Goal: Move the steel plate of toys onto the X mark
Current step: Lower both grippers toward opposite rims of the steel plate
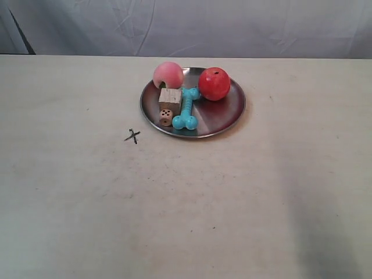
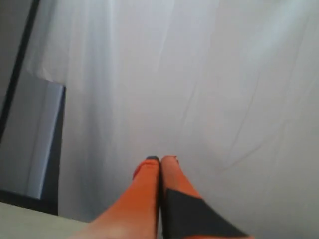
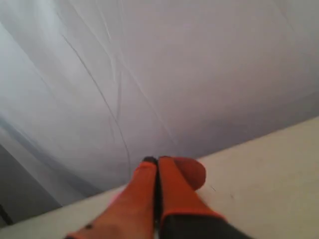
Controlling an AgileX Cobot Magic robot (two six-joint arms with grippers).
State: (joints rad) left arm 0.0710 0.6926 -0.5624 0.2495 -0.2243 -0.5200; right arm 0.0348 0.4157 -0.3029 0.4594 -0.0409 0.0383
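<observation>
Desk (image 1: 244, 209): pale cream, flat matte top, filling most of the exterior view. Small dark specks and scuffs are scattered over it. A soft grey shadow (image 1: 340, 232) lies over the near right corner.

Backdrop: a wrinkled white fabric sheet (image 1: 203, 23) hangs just behind the far desk edge across the full width, with creases running diagonally. A thin black slanted strip (image 1: 22, 36) at far left crosses the sheet down to the desk edge.

Left wrist view: a grey flat panel (image 2: 35, 139) with a black frame edge (image 2: 59, 149) stands beside the sheet.

Light: diffuse and fairly even.
</observation>
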